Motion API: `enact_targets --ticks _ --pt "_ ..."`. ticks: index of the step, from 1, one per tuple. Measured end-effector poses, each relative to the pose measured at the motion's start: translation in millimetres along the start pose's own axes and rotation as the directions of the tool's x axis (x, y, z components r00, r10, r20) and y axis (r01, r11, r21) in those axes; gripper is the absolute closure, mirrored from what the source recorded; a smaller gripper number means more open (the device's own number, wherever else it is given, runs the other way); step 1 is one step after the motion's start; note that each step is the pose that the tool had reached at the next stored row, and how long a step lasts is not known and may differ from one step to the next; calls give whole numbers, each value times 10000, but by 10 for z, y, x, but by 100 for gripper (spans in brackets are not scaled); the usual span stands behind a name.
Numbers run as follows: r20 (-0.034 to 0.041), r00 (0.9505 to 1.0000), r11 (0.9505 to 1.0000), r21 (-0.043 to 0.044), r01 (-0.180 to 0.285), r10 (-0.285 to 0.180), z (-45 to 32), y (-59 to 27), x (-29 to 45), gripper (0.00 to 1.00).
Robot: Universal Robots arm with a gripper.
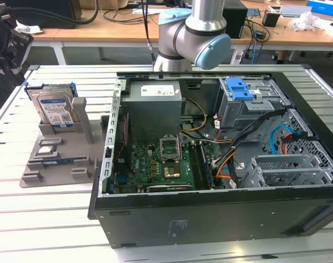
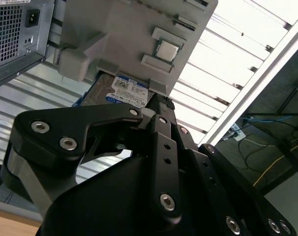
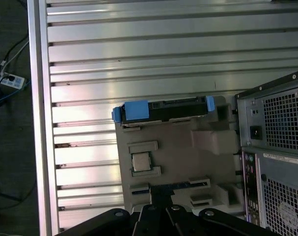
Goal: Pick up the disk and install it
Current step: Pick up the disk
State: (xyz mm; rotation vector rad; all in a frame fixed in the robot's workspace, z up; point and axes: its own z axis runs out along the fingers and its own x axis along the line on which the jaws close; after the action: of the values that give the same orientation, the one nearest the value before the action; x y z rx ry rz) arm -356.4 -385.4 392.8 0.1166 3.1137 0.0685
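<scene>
Wooden desks strewn with cables line the back of the room, and in front of them a slatted aluminium table (image 1: 45,219) carries the work. An open computer case (image 1: 210,219) lies there with its board and wiring bared. A drive cage (image 1: 254,107) topped by a blue latch plate (image 1: 238,87) sits at its far corner. Just beside the case, to the exterior view's left, sits a grey stand (image 1: 56,159). The disk (image 1: 55,109) stands upright on edge in a slot at the stand's far end, its label turned towards the exterior camera and its blue frame round it.

Over the back of the case rises the arm (image 1: 195,35). In the first wrist view the claw (image 3: 161,191) hangs above the stand, well apart from the disk and touching nothing. Its jaws look drawn together (as far as the black linkages let us read it), with nothing between them.

We judge the step in hand to be the approach for the pick-up: the disk sits untouched in its slot, so the installing has not begun. As we see it, the pick calls for jaws parted wide enough to straddle the disk's thin upper edge. It also calls for a square descent between the blue tabs, and a straight lift so the frame does not bind in the slot. A chip (image 3: 141,162) rests in a neighbouring pocket of the stand and wants leaving alone.
</scene>
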Motion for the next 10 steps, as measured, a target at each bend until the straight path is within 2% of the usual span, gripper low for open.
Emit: enact_targets --ticks 5,7,8,10 --pt "-1 10000 10000 -1 38 -38 0 0 1 90" --pt "-21 9989 9989 -11 465 -465 0 1 2 90" --pt "-37 9964 9964 -21 845 -846 0 0 1 90" --pt "-57 9912 9912 -35 1321 -1321 0 0 1 90"
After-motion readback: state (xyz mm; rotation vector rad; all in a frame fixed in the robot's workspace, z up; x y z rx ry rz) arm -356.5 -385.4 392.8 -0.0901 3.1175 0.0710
